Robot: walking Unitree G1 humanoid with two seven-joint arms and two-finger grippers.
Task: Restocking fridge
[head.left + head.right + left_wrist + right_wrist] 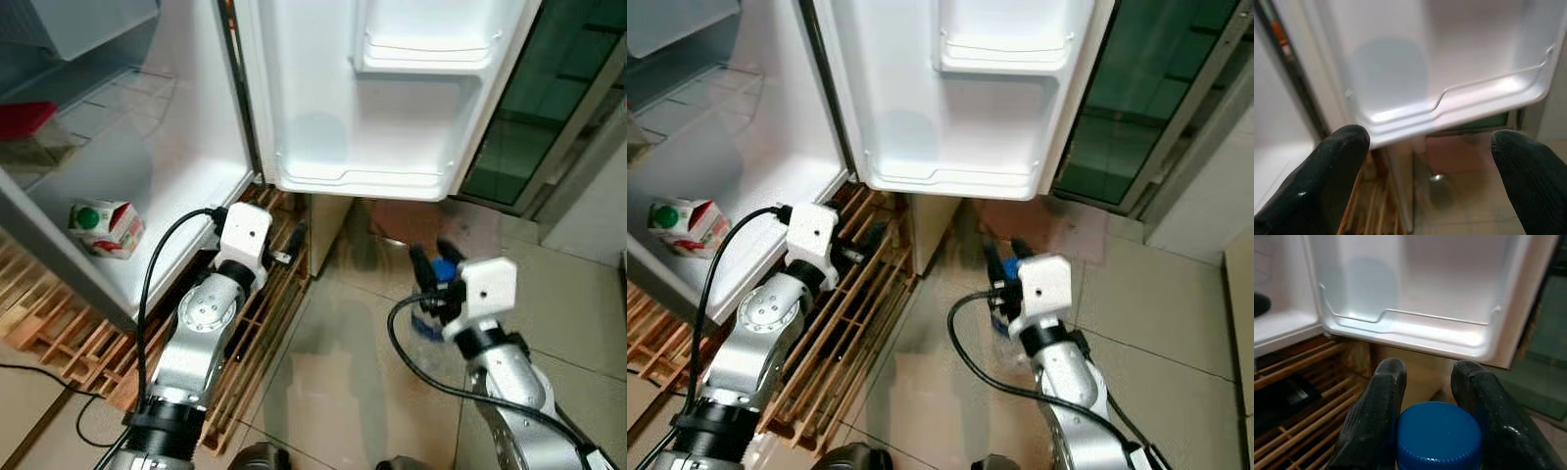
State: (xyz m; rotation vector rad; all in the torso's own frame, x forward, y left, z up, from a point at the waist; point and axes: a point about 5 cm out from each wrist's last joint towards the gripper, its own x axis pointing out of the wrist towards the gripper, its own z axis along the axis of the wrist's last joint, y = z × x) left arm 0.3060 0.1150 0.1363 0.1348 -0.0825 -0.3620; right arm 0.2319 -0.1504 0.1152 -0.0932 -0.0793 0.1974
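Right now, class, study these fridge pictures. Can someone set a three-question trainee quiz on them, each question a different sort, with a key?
1. True or false: the left gripper is shut on the carton.
2. What does the right gripper hold? A) blue-capped bottle B) carton C) nothing
3. Fill in: the carton lies on the fridge ____.

Key: 1 false, its fingers are apart. 2 A. 3 floor.
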